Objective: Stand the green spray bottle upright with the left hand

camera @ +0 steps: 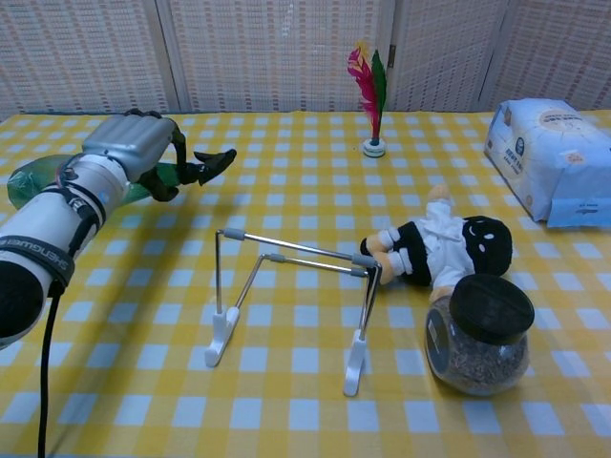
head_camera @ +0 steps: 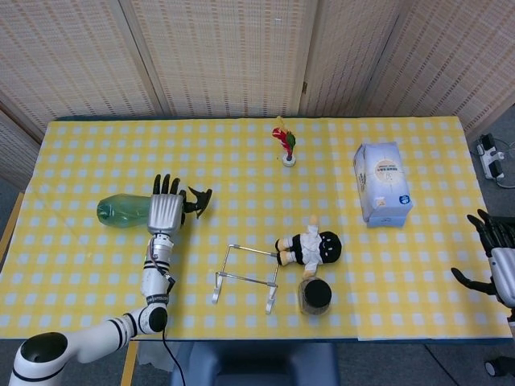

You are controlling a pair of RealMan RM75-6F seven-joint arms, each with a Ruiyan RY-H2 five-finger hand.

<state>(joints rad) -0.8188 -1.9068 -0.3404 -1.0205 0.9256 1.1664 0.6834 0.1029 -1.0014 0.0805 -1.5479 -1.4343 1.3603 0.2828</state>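
Note:
The green spray bottle lies on its side at the table's left, its black spray head pointing right. My left hand grips it around the neck, fingers wrapped over the top. In the chest view the left hand holds the green spray bottle a little above the cloth, with the black spray head sticking out to the right. My right hand hangs off the table's right edge with fingers apart, holding nothing.
A wire rack stands right of and nearer than the left hand. Beside it lie a doll and a dark-lidded jar. A feather shuttlecock and a tissue pack sit further back right.

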